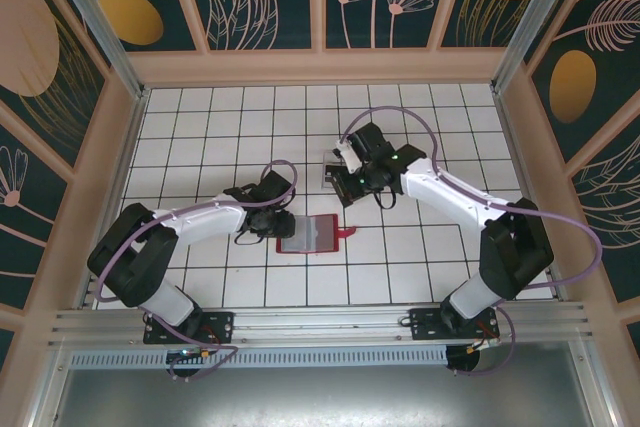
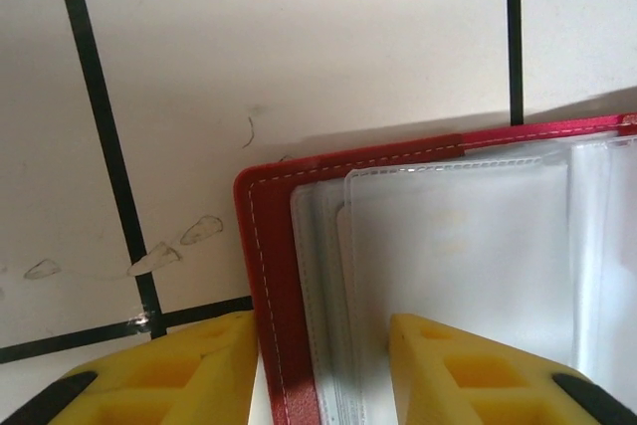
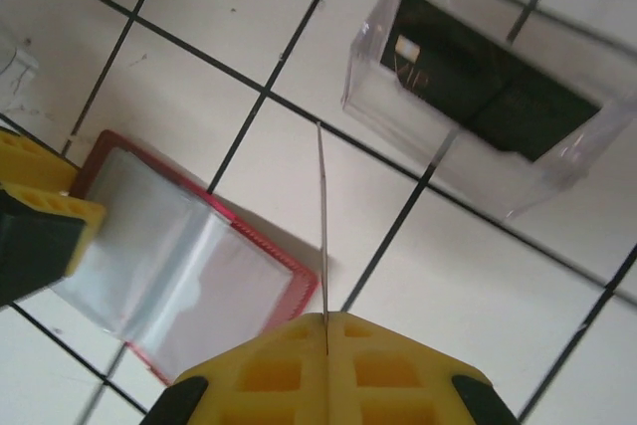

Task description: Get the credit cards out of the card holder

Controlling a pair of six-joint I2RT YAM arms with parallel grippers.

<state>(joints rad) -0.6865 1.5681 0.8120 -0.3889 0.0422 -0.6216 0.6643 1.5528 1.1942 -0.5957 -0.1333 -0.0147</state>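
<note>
Right gripper (image 3: 326, 319) clamped on one credit card (image 3: 323, 216), seen edge-on from its wrist, between clear box (image 3: 370, 77) holding dark cards (image 3: 478, 97) and open card holder (image 3: 179, 266). Left gripper (image 2: 318, 375) straddles the card holder's red edge in left wrist view; jaws slightly apart, grip unclear.

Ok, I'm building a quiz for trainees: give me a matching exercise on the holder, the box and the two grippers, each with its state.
Things:
1 holder
2 box
3 right gripper
4 left gripper

States:
a shut on a thin card
b lying open
c dark cards inside
d astride the holder's edge

Pairs: 1-b, 2-c, 3-a, 4-d
</note>
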